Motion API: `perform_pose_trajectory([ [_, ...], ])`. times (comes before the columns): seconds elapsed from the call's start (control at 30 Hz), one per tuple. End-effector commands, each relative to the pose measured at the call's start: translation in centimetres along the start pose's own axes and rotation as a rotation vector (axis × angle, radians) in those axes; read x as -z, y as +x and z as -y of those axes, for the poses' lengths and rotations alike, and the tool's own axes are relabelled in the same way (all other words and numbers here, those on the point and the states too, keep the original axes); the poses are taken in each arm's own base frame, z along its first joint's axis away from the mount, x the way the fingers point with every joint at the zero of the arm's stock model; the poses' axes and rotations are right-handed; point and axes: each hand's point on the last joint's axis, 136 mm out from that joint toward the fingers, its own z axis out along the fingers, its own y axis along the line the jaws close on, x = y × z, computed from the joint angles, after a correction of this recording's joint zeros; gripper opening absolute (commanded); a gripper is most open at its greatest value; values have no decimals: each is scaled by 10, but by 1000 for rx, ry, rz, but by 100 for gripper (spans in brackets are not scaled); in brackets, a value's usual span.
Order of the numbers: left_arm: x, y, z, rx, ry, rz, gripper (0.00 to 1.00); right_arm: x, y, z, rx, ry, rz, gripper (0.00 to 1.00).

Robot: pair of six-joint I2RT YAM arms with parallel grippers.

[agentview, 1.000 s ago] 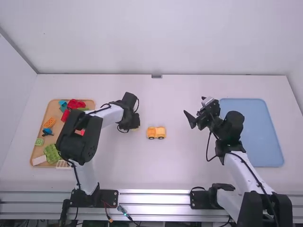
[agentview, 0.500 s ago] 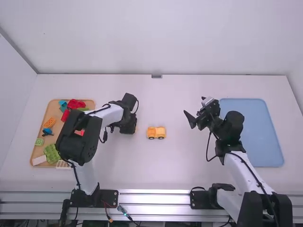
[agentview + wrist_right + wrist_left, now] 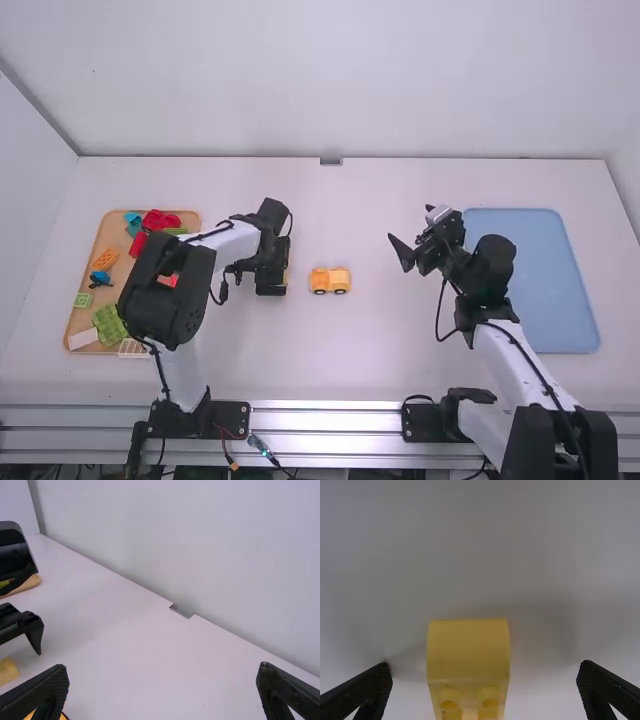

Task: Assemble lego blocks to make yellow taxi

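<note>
Left of the middle of the high view, the left gripper (image 3: 272, 278) is low over the bench (image 3: 400, 350), its 2 fingers spread. Between them, apart from both, the left wrist view shows a yellow block (image 3: 468, 652) with a smooth face and studs. Near the centre of the high view, just beside that gripper, the yellow toy car (image 3: 330, 283) is upright on its wheels. The right gripper (image 3: 411, 223), right of centre, also has its fingers spread, by the blue tray (image 3: 570, 280).

The step in hand looks to be picking up the block to add to the car. It lies nearer 1 finger than the other, so the wrist should shift until both gaps match; otherwise the first finger to touch may shove or twist it. Grip the flat sides squarely, low enough to hold firmly but high enough to leave the underside free for pressing. Close gently, since smooth plastic could slip, and lift straight up before crossing, or the fingers may knock the car.
</note>
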Motion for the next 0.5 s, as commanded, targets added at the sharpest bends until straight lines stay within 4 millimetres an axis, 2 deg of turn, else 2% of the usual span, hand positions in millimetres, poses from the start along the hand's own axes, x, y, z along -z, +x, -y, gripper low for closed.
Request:
perform_pose_trajectory([
  [0.0,-5,-3,-8,-23,-28,-5,99,2,-1,-2,1,-3,5,99],
  [0.13,3,2,-4,-138,-25,-31,99,2,-1,-2,1,-3,5,99],
  [0.33,50,3,15,-369,-20,32,99,2,-1,-2,1,-4,5,99],
  [0.4,70,10,29,-594,0,30,99,2,-1,-2,1,-4,5,99],
  [0.47,94,19,47,-994,42,38,99,2,-1,-2,1,-3,5,99],
])
